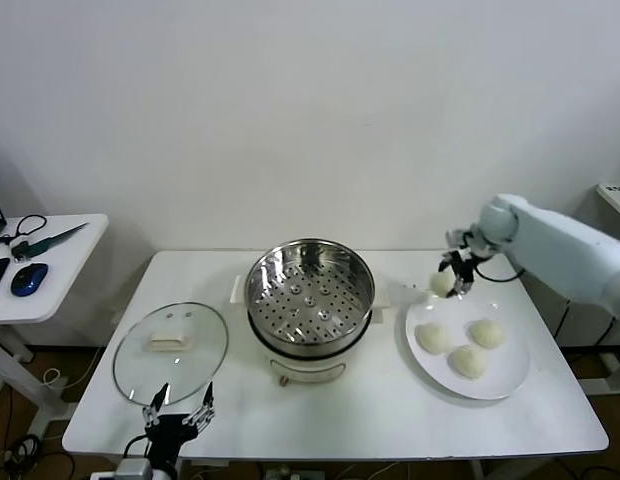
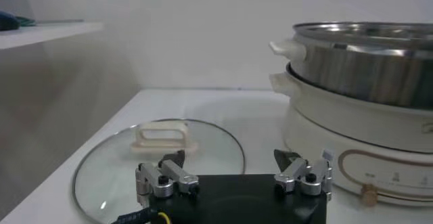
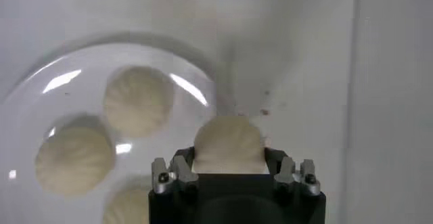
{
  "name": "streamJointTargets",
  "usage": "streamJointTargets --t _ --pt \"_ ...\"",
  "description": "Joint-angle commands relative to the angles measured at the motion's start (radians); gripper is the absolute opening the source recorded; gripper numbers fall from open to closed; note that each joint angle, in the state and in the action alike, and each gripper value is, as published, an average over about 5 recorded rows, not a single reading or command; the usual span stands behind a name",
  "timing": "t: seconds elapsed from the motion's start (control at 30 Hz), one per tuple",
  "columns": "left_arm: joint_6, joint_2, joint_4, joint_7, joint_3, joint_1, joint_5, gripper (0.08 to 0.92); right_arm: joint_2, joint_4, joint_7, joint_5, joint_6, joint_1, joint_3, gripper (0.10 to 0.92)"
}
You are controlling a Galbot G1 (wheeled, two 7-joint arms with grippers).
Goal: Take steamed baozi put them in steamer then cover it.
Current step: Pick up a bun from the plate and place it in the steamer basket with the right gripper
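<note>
My right gripper (image 1: 446, 283) is shut on one cream-white baozi (image 1: 443, 282) and holds it in the air above the far left rim of the white plate (image 1: 510, 378); the bun shows between the fingers in the right wrist view (image 3: 229, 144). Three baozi lie on the plate (image 1: 434, 337), (image 1: 486, 333), (image 1: 468, 361). The steel steamer basket (image 1: 310, 283) stands empty on its white pot base (image 1: 308, 367) at the table's middle. The glass cover (image 1: 170, 351) with white handle lies flat at the left. My left gripper (image 1: 178, 412) is open, parked at the front edge by the cover.
A side table (image 1: 40, 270) at the far left holds a blue mouse (image 1: 28, 279) and cables. The white table's front edge (image 1: 340, 450) runs near my left gripper. The steamer (image 2: 365, 63) looms to one side in the left wrist view.
</note>
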Motion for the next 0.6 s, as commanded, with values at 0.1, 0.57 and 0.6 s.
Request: streamJointTargets --t 0.1,0.57,0.6 --pt "0.002 0.007 -0.010 0.001 0.010 0.004 0.004 0.823 0.102 0.459 -0.009 0.076 0.219 0.486 -0.284 0.662" --pt "-0.006 0.023 -0.028 -0.002 0.005 0.021 0.000 0.823 0.340 0.250 0.142 -0.406 0.374 0.121 -0.092 0.662" --pt "-0.007 0.023 -0.028 -0.002 0.004 0.022 0.000 0.823 0.357 0.215 0.154 -0.437 0.383 0.087 -0.074 0.662"
